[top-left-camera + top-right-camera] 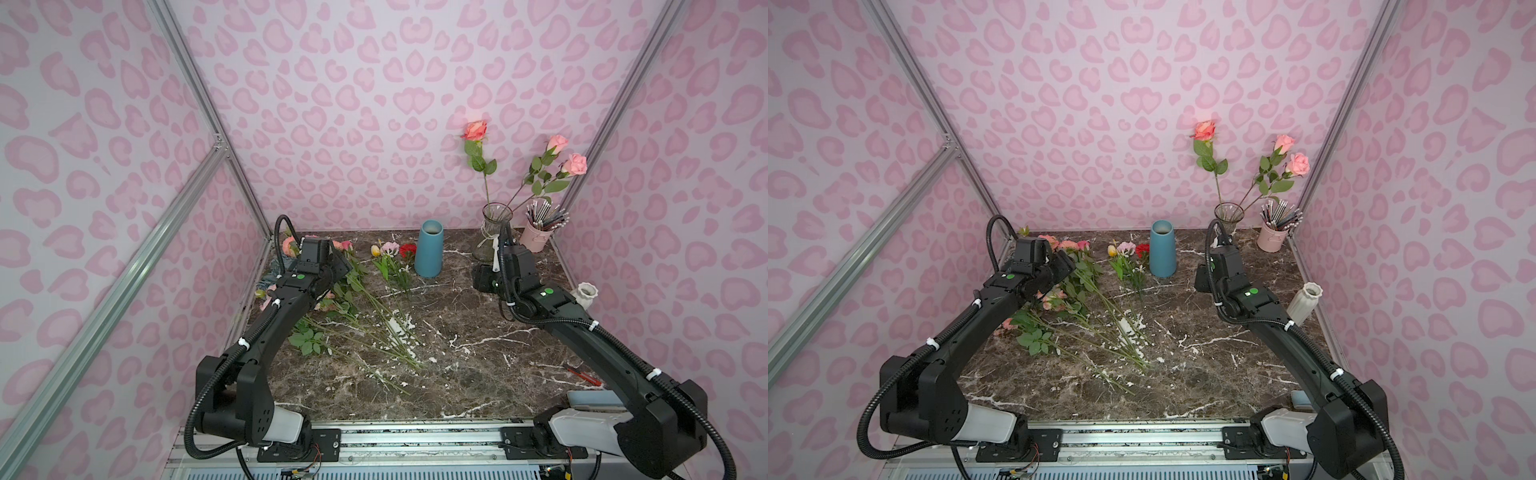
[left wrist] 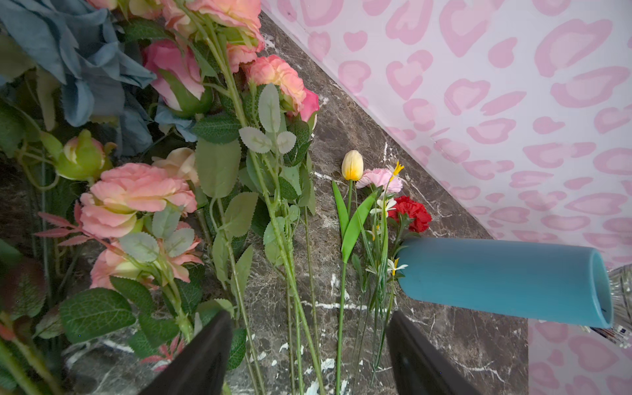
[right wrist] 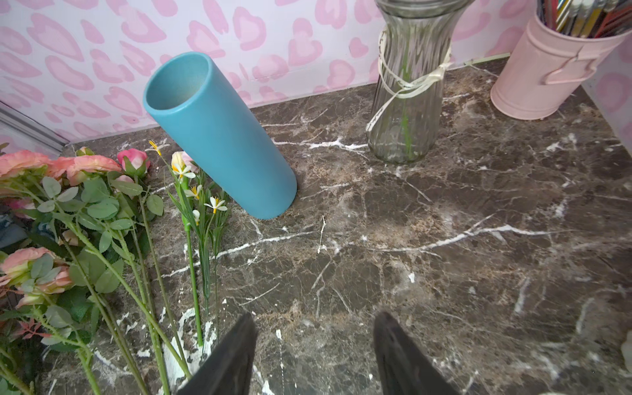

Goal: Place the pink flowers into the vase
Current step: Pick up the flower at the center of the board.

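Three pink roses (image 1: 474, 130) are standing in the glass vase (image 3: 407, 102) at the far right of the desk (image 3: 478, 239). The rest of the pink flowers (image 2: 136, 191) are lying in a loose heap at the far left, blooms toward the far wall, stems trailing nearward.

Left pincer (image 2: 309, 318) is hovering over those stems, jaws apart, clamping nothing. Right pincer (image 3: 314, 316) is hanging over bare desk near the glass vase, jaws apart, empty. A blue vase (image 3: 219, 136) is standing empty between heap and glass vase.

Handling, as I am judging it:
- Stems are looking thin, light and wiry, probably springy.
- Blooms are looking soft and crushable.
- Leaves are likely snagging on neighbours.
- Best hold: one stem at mid-length, below the leaves, well clear of the bloom.
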Robot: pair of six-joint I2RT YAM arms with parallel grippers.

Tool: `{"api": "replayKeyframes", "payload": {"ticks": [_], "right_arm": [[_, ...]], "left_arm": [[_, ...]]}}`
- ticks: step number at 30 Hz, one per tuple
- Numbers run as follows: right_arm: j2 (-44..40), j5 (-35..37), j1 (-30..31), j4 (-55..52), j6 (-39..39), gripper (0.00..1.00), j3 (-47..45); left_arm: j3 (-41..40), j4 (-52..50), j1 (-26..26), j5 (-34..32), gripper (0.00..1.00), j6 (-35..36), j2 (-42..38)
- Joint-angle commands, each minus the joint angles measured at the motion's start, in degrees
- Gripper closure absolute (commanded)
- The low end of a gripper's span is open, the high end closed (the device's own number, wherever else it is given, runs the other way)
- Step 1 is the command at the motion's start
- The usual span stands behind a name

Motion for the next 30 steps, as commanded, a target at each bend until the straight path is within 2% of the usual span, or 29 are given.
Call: {"api": "replayKeyframes", "payload": {"ticks": [1, 17, 30], "right_arm": [[-1.44, 0.27, -0.59, 1.03, 0.06, 0.40, -0.89], [-3.49, -2.46, -4.01, 2.23, -0.57, 0.40, -3.93], [-3.44, -2.64, -4.43, 2.52, -1.45, 0.40, -5.02]], "left_arm": [[0.92, 1.74, -0.10, -1.10, 0.26, -1.77, 1.49], [0.12, 1.47, -0.89, -2.74, 0.29, -5.02, 2.83], [0.31, 2.81, -0.84, -0.27, 0.31, -7.37, 5.90]]}}
